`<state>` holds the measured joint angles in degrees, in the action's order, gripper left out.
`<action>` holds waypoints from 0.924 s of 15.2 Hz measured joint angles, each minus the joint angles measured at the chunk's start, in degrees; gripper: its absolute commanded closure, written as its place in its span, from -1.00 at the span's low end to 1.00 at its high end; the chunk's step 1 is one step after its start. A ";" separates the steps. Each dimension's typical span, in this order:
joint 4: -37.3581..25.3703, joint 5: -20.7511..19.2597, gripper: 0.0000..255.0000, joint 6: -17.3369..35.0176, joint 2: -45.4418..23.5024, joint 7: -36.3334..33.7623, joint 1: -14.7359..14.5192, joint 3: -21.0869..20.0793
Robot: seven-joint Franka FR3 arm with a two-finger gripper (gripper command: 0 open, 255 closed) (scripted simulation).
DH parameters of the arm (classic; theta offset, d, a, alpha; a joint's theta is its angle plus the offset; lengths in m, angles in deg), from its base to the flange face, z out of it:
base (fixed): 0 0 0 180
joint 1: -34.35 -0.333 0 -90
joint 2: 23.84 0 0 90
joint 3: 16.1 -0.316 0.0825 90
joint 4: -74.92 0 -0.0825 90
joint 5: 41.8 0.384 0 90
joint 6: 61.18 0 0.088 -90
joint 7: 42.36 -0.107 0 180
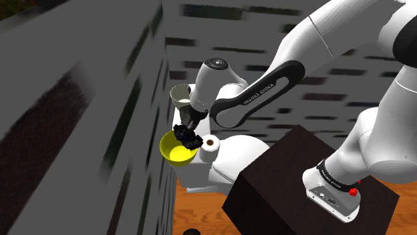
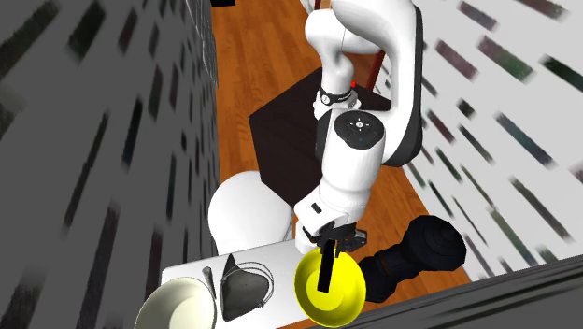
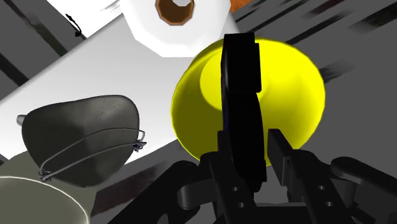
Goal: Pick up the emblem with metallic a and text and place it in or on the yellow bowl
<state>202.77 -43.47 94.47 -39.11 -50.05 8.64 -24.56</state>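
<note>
The emblem shows as a thin black slab seen edge-on, and no letter or text can be made out on it. My gripper is shut on it, one black finger on each flat side. Right beyond it lies the yellow bowl. In the second exterior view the emblem hangs upright from the gripper, with its lower end over the hollow of the yellow bowl. In the shoulder view the gripper sits at the rim of the yellow bowl.
The bowl rests on a white surface. On that surface are a paper roll, a dark grey domed object with a wire loop and a pale bowl. A black lumpy object lies beside the yellow bowl. A dark tiled wall stands close by.
</note>
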 measured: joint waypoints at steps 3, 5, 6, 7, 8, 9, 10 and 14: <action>0.04 0.04 1.00 0.10 -0.05 0.11 0.07 0.00; 0.12 0.01 -1.00 0.03 0.03 0.02 0.02 -0.01; 0.20 0.01 -1.00 -0.16 -0.16 0.02 0.02 0.00; 0.21 0.02 -1.00 -0.33 -0.25 0.03 0.03 0.00; 0.22 0.03 -1.00 -0.42 -0.27 0.03 0.03 0.00; 0.23 0.04 -1.00 -0.47 -0.27 0.04 0.03 0.00; 0.24 0.04 -1.00 -0.49 -0.27 0.04 0.03 0.00; 0.88 1.09 -1.00 -3.46 3.36 0.85 0.56 -0.47</action>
<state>203.65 -42.38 91.01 -35.75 -49.19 9.20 -25.03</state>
